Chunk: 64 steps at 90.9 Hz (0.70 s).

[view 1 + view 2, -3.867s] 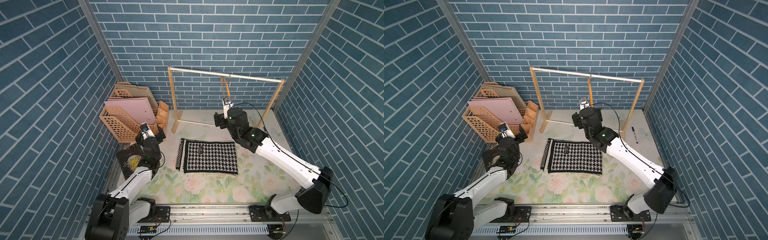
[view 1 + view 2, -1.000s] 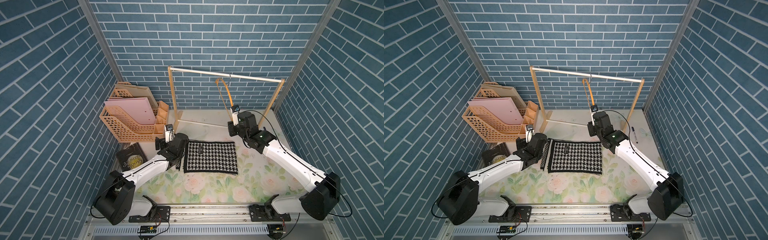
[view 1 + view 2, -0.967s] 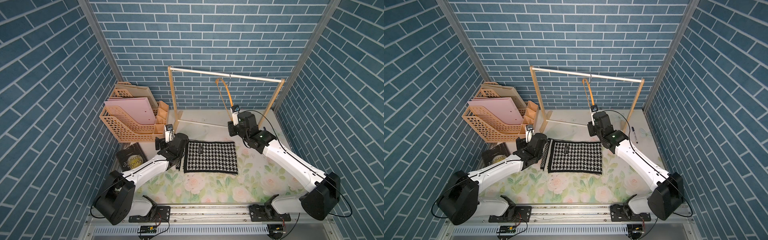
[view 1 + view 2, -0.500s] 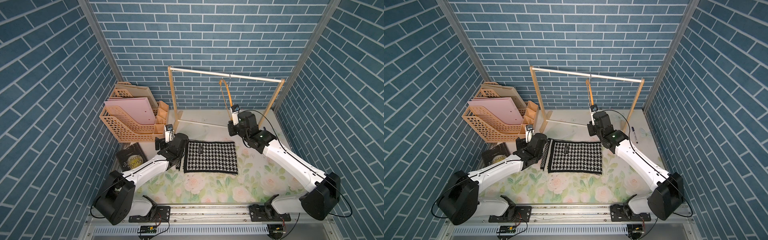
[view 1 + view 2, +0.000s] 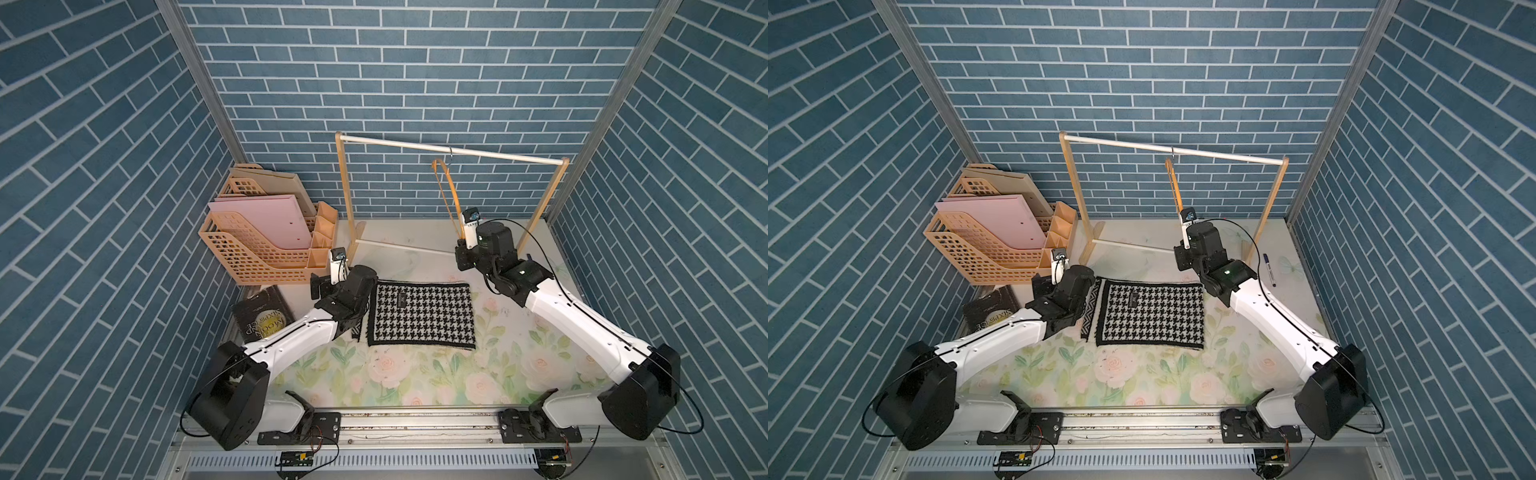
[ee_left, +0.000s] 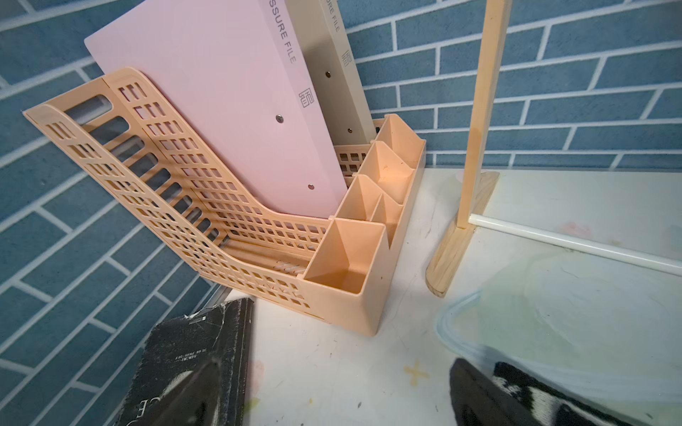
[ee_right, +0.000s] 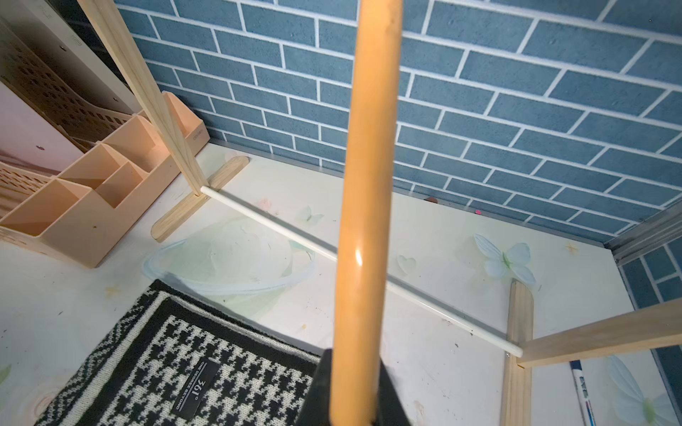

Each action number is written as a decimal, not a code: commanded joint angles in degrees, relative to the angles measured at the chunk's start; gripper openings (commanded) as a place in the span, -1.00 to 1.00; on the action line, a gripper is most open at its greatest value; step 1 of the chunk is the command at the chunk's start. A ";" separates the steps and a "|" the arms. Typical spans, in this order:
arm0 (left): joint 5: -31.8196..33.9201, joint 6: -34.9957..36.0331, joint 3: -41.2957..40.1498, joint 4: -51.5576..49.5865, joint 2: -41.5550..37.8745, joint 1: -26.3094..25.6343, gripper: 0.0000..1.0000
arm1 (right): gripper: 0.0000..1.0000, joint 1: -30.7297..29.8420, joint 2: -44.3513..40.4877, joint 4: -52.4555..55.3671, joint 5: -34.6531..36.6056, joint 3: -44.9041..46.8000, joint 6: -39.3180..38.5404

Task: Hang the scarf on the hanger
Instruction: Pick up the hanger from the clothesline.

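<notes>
scarf [image 5: 422,313] is lying flat on the floral table [image 5: 415,374], about mid-table. houndstooth side is up, the little dark label [image 7: 195,387] is near its far left corner, and a strip of the zigzag underside peeks out along its left edge. not on anything yet.

hanger [image 5: 451,195] has its hook over the white top rod of the wooden rack [image 5: 345,199] at the far side. it hangs slanted rather than level, with its low end coming down toward the near side. the right gripper [image 7: 352,405] has that low end: in the right wrist view the wood runs straight down between the two black jaws, which are closed against it.

left gripper [image 6: 332,402] is spread wide with nothing in it, well above the scarf's left edge. one finger [image 6: 192,398] is over the black book [image 5: 259,318] and the other is on the knit's side. it's not touching the cloth.

peach file organiser [image 5: 257,253] sits far left, and a pen [image 5: 1268,270] lies on the table over to the right.
</notes>
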State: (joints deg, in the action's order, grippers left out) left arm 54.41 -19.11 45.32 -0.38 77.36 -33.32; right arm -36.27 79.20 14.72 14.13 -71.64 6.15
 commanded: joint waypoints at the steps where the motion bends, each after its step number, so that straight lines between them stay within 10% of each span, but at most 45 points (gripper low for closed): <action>1: -2.13 -0.25 2.27 -1.74 -2.14 -0.67 0.99 | -1.00 -0.22 0.33 -4.80 -0.88 -0.55 -0.70; 64: -22.78 0.63 19.53 -4.42 -10.65 -6.04 0.99 | -1.00 -7.33 -12.76 -16.73 4.44 14.66 -3.60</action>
State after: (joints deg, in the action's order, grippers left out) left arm 37.78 -18.94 61.93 -6.50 68.84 -37.95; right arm -41.78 70.81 2.22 16.78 -61.65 4.49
